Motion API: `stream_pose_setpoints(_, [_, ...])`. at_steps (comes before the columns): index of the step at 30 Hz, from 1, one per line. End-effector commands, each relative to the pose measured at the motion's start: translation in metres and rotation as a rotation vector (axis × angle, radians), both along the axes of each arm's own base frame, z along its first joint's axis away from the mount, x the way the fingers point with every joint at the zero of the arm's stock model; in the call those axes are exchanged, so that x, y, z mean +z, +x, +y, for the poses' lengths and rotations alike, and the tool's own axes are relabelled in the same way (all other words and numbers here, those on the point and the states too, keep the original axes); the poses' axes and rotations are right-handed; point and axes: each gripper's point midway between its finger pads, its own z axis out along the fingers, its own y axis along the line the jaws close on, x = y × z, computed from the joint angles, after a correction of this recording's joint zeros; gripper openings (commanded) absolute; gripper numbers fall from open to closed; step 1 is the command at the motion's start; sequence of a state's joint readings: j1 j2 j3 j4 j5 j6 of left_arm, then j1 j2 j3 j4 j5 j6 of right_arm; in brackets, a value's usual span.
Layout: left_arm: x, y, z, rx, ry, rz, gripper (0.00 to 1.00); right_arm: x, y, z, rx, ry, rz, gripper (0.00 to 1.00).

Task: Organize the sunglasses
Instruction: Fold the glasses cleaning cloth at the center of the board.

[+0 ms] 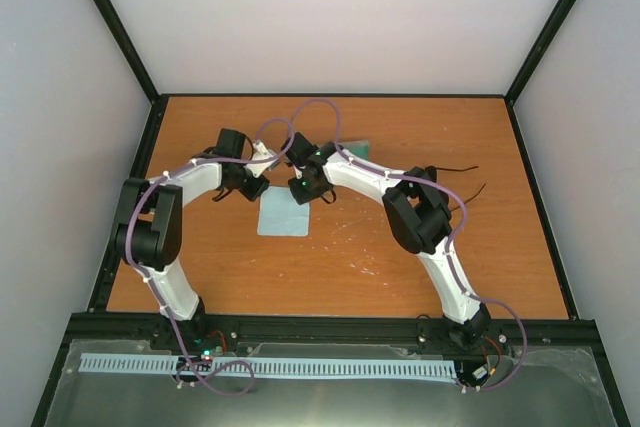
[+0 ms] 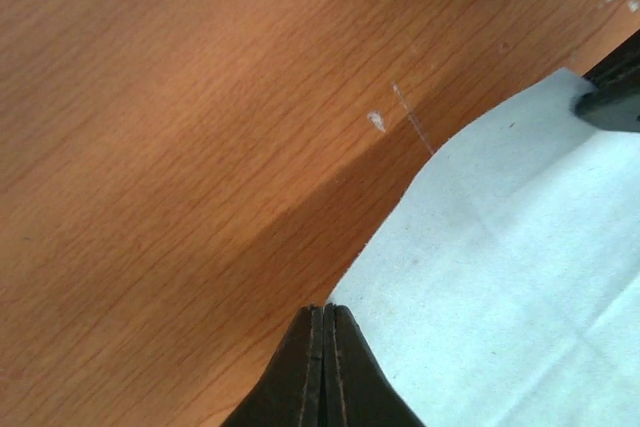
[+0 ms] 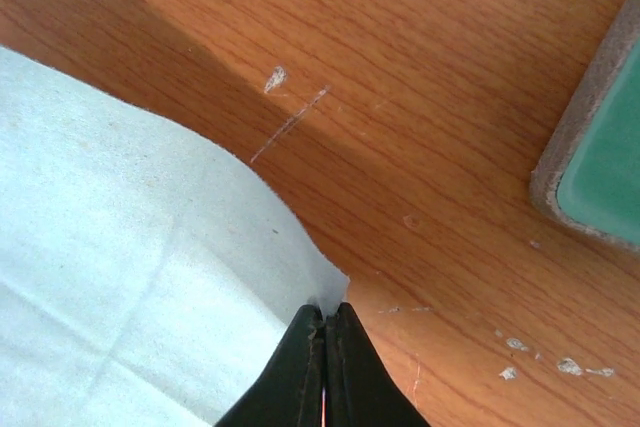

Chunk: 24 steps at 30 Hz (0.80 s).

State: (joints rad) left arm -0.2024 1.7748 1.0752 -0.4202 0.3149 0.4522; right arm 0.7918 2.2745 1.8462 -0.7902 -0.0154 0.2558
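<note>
Inward, left arm (image 1: pixel 195 179), right arm (image 1: pixel 365 177) bent, jaws pinching cloth (image 1: pixel 283 219) corners.

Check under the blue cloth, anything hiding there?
The left hand and right hand pinch two corners of the cloth, so that edge is lifted: beneath it only shadowed table wood shows. Whatever lies under the rest is covered, so I cannot tell.

Surfaces: table (image 2: pixel 150 147), wood-grain finish, smooth, low sheen, with pale scuffs and chips. The cloth (image 2: pixel 520 277) is pale blue, matt, fine-textured, softly creased. The case (image 3: pixel 600 172), 3 o'clock in right wrist view — grey fuzzy rim, mint-green lining. The sunglasses (image 1: pixel 455 168), 2 o'clock overhead — thin black temples, possibly plastic.
</note>
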Motion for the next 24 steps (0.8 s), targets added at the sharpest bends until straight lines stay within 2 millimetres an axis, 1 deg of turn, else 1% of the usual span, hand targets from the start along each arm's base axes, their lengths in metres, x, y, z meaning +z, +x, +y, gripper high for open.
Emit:
stream_pose_setpoints(1, [0.026,0.002,-0.006,0.008,-0.048,-0.034,0.01,0.024,0.002,0.004,-0.009,0.052,-0.036,0.03])
stream_pose_setpoints(7, [0.031,-0.012,-0.009,0.004,-0.087,-0.019,0.0,0.028,-0.004,0.001,-0.006,0.072,-0.036,0.03])
stream_pose_setpoints(15, [0.018,-0.037,-0.007,-0.003,-0.09,0.026,0.01,0.028,-0.015,0.002,0.017,0.104,-0.018,0.03])
stream_pose_setpoints(20, [0.016,-0.041,-0.006,-0.005,-0.089,0.028,0.01,0.024,-0.025,0.007,0.045,0.116,0.001,0.03])
stream_pose_setpoints(24, [0.017,-0.042,-0.005,-0.008,-0.085,0.025,0.0,0.018,-0.031,0.005,0.06,0.102,0.015,0.03])
